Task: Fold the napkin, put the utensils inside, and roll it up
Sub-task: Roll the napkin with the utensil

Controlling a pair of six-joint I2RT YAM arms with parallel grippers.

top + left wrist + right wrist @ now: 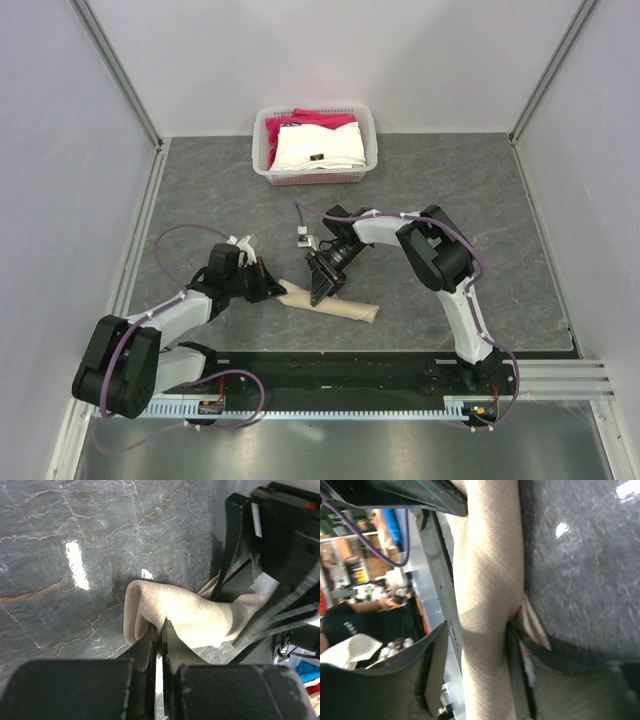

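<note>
The tan napkin (340, 305) lies rolled into a slim log near the table's front, slanting down to the right. My left gripper (278, 291) sits at its left end, and in the left wrist view the jaws (161, 627) are shut with the napkin's (185, 610) end fold pinched at their tips. My right gripper (325, 290) straddles the roll's middle from behind. In the right wrist view it (477, 630) stands open. The napkin (490, 580) runs between the fingers, touching the right one, with a gap to the left one. The utensils are hidden.
A white basket (262, 150) at the back centre holds a white folded cloth (318, 145) and a pink-red one (300, 122). The black base rail (350, 375) runs just in front of the roll. My right arm's wrist (270, 555) crowds the roll's far side.
</note>
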